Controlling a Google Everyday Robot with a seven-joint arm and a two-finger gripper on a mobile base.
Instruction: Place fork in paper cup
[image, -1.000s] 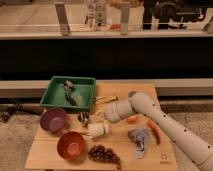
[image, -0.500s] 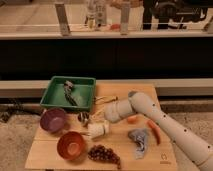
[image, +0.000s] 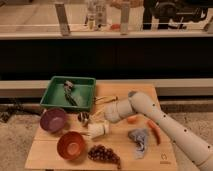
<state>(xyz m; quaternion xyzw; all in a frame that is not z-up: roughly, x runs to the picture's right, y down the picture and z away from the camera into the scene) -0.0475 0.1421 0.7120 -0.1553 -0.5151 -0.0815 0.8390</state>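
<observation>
Claw (image: 101, 120) is over the wooden bench (image: 55, 159), above the paper cup (image: 98, 130), which seems to lie tipped on its side beside the orange bowl (image: 71, 145). I cannot make out the fork. A sideways mouth could let it slide out, or the cup roll off.

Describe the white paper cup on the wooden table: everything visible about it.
The paper cup is small, plain and whitish, seemingly paper. It appears tipped on its side on the wooden table, near the middle, in front of the green tray and right of the orange bowl. A small dark metal cup sits just behind-left. The hand is above it; whether it touches or grips the cup is unclear.
</observation>
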